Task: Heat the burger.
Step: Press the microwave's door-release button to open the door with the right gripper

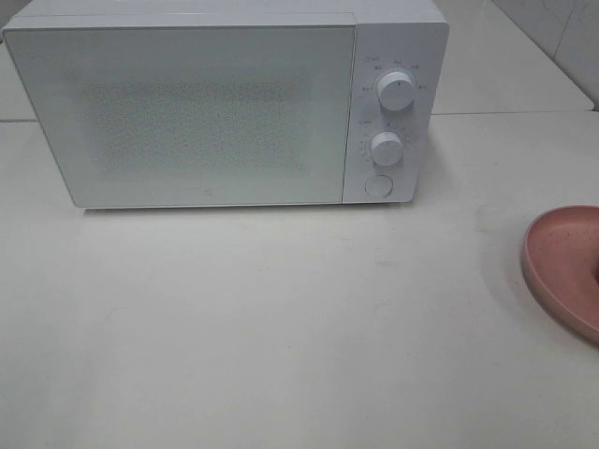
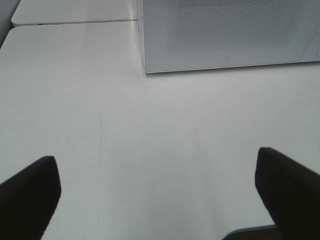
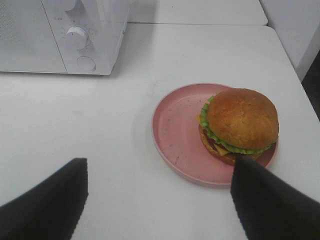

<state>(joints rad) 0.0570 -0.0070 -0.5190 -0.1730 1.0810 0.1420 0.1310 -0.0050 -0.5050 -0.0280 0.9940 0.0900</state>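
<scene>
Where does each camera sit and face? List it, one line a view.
Exterior high: mounted above, looking down at the microwave front and table; no arm shows.
Left wrist: low over the table, facing the microwave; left gripper shows, jaws open.
Right wrist: looks down on the burger on its pink plate; right gripper shows, jaws open.
Shared: all three see the microwave; exterior and right wrist share the plate.

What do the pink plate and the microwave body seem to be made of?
Pink plate: probably matte plastic or melamine; dull, even colour with faint scuff marks.
Microwave: white body, likely painted metal or plastic; smooth, with a soft sheen.
</scene>
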